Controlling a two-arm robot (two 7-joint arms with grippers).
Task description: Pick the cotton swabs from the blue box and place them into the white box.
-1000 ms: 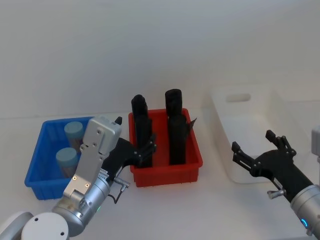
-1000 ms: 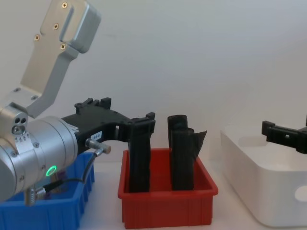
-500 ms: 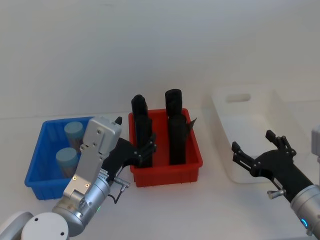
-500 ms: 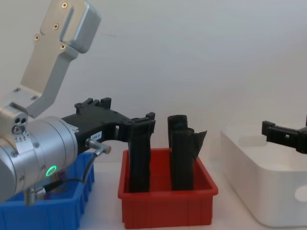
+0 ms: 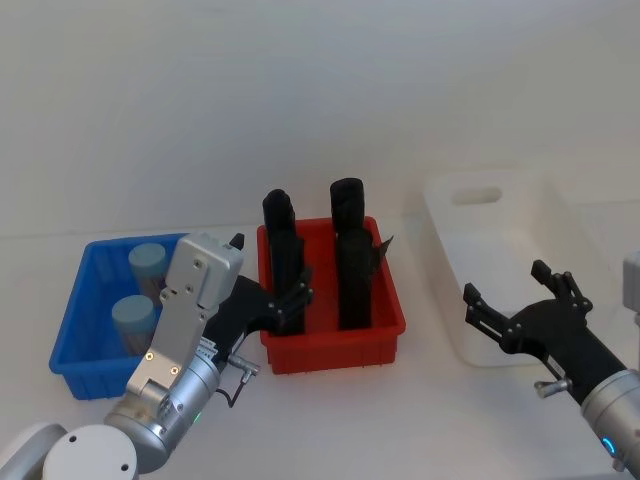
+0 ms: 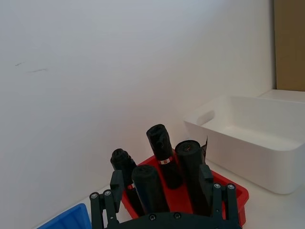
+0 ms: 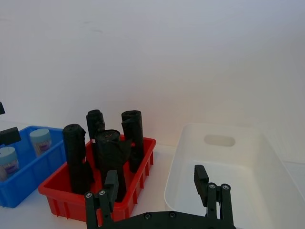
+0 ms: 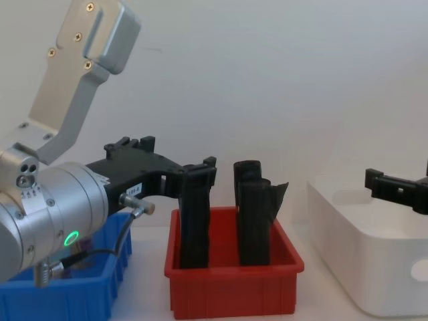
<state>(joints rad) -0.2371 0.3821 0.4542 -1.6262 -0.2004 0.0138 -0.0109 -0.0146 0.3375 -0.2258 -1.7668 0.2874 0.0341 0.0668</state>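
Cotton swabs point(image 5: 133, 318): two jars, upright, pale blue lids up; both inside the blue box point(image 5: 68, 335), one toward its far wall, one nearer its front.
Left gripper point(image 5: 292, 305): fingers spread, holding nothing; hovers at the near left corner of the red bin point(image 5: 335, 350), pointing toward the black rolls point(image 5: 346, 250).
Bearing to the jars: off to the robot's left of the fingertips and back alongside the forearm; not ahead of the jaws; likely calls for a swing leftward, then a descent onto a lid.
Right gripper point(image 5: 505, 288): spread wide, empty; near the front edge of the white box point(image 5: 478, 196); well apart from the jars, red bin between.
Nearer arm: left; by judgement the one to pick.
Drop-off: white box on the robot's right, beyond the red bin.
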